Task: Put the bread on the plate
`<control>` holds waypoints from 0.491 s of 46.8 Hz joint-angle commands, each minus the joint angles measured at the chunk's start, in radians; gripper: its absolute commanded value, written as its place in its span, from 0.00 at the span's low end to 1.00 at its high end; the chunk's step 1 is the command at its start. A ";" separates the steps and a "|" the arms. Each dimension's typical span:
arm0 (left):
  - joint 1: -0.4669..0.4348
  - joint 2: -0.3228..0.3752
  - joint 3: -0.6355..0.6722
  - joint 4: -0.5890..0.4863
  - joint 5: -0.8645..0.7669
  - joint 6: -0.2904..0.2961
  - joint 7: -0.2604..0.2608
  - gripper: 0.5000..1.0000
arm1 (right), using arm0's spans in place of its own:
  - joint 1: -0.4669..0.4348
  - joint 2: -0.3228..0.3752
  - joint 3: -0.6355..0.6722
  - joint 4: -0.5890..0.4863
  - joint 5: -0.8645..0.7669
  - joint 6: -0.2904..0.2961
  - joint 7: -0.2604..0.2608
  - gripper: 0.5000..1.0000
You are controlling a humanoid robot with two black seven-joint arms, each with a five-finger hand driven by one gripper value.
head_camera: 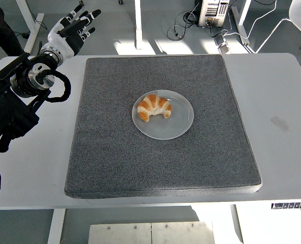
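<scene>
1. Bread (155,107) sits on the plate (178,127), a golden croissant lying on the left half of the dish, and nothing touches it.
2. Plate rests near the middle of the grey mat (160,168), which covers most of the white tabletop (282,101).
3. Left hand (69,31) hangs up at the far left corner, beyond the mat's edge, well apart from the plate; its fingers (84,18) are spread wide and hold nothing.
4. Right arm is nowhere in the picture.
5. Step in hand, as I read it: the placing looks done and the arm is clear of the work area.
6. Next move calls for very little: bring the left arm to rest at its side of the tabletop, keeping it away from the plate so the bread is not knocked.
</scene>
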 commanded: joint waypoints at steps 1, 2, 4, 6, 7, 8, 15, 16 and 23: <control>0.010 -0.011 -0.013 0.016 -0.032 -0.001 0.004 0.97 | 0.000 0.000 0.000 -0.001 0.000 0.000 0.000 1.00; 0.014 -0.015 -0.018 0.024 -0.039 -0.003 0.004 0.97 | 0.000 0.000 0.001 -0.001 0.000 0.000 0.000 1.00; 0.019 -0.018 -0.024 0.036 -0.049 -0.010 0.004 0.97 | 0.000 0.000 0.000 -0.001 0.000 0.000 0.000 1.00; 0.022 -0.019 -0.026 0.042 -0.052 -0.022 0.004 0.97 | 0.000 0.000 0.000 -0.001 0.000 0.000 0.000 1.00; 0.024 -0.019 -0.026 0.044 -0.052 -0.035 0.004 0.97 | 0.000 0.000 0.000 -0.001 0.000 0.000 0.000 1.00; 0.024 -0.021 -0.027 0.044 -0.053 -0.047 0.004 0.97 | 0.000 0.000 0.000 0.001 0.000 0.000 0.000 1.00; 0.034 -0.041 -0.039 0.065 -0.089 -0.088 0.005 0.97 | 0.000 0.000 0.000 0.010 0.000 0.000 0.000 1.00; 0.034 -0.045 -0.046 0.076 -0.093 -0.093 0.005 0.97 | 0.000 0.000 0.000 0.010 0.000 0.000 0.000 1.00; 0.037 -0.074 -0.052 0.113 -0.098 -0.144 0.009 0.97 | 0.000 0.000 0.000 0.010 0.000 0.001 0.000 1.00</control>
